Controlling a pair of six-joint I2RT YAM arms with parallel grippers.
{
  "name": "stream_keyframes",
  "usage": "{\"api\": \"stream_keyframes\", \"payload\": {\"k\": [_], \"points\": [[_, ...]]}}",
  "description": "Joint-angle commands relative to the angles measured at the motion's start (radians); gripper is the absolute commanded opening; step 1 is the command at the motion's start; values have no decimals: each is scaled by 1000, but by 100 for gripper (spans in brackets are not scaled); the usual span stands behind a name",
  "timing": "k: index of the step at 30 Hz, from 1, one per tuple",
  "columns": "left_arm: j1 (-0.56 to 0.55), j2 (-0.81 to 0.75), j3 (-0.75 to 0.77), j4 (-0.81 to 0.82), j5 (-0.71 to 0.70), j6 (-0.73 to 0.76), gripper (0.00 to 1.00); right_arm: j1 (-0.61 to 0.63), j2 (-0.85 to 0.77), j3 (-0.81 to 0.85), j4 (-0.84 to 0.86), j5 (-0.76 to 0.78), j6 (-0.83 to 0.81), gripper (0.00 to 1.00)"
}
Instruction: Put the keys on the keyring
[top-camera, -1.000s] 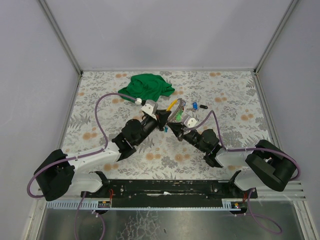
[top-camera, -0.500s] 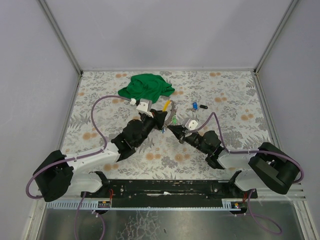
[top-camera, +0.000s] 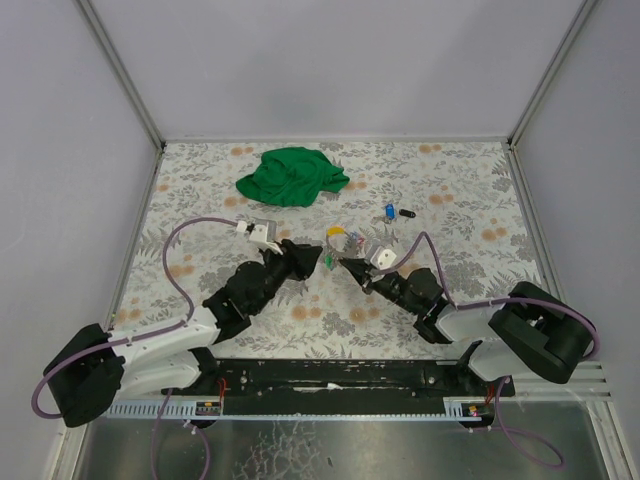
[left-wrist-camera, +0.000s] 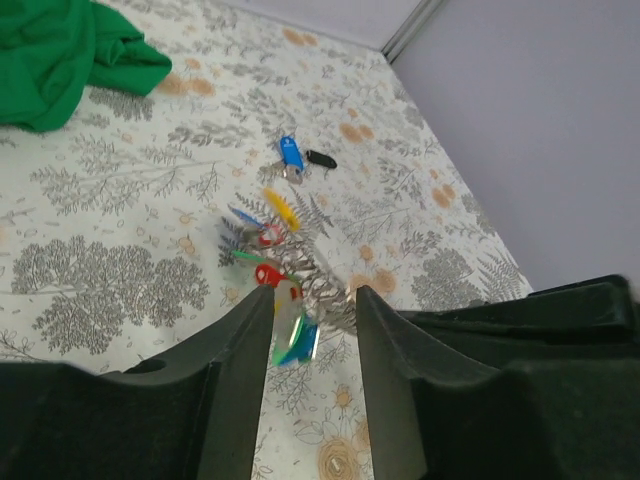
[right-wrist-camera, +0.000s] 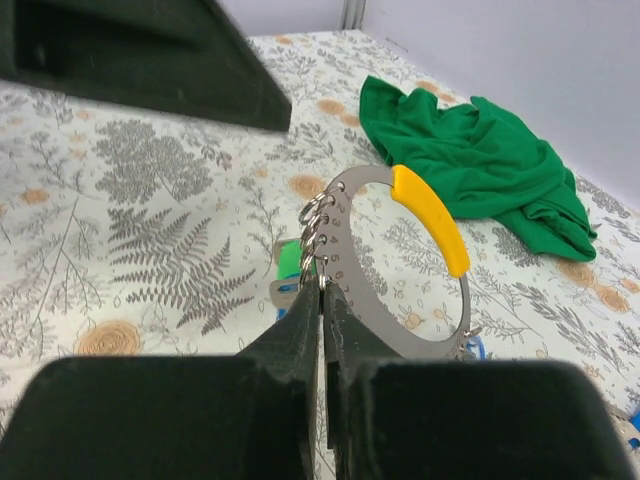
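Ok so nearest you: your right gripper (right-wrist-camera: 322, 300) is clenched on the keyring (right-wrist-camera: 337, 240), pinching its metal edge so the loop stands up w/ the strung keys (left-wrist-camera: 266, 272) dangling free. Good anchor imo. Your left gripper (left-wrist-camera: 312, 305) sits just beside the bunch, jaws apart, nothing in them afaict (wrist view's kinda cluttered tbh). Further back a blue key (top-camera: 388, 211) and a dark key (top-camera: 406, 213) lie loose on the table (top-camera: 470, 200), prob the next ones to thread. Green cloth (top-camera: 292, 176) is well behind, out of your way.
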Motion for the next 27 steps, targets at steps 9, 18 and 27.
{"api": "stream_keyframes", "payload": {"k": [9, 18, 27], "points": [[41, 57, 115, -98, 172, 124, 46, 6, -151, 119, -574, -30, -38, 0], [71, 358, 213, 7, 388, 109, 40, 6, -183, 200, -930, 29, -2, 0], [90, 589, 244, 20, 540, 38, 29, 6, -209, 152, -880, 159, 42, 0]]}}
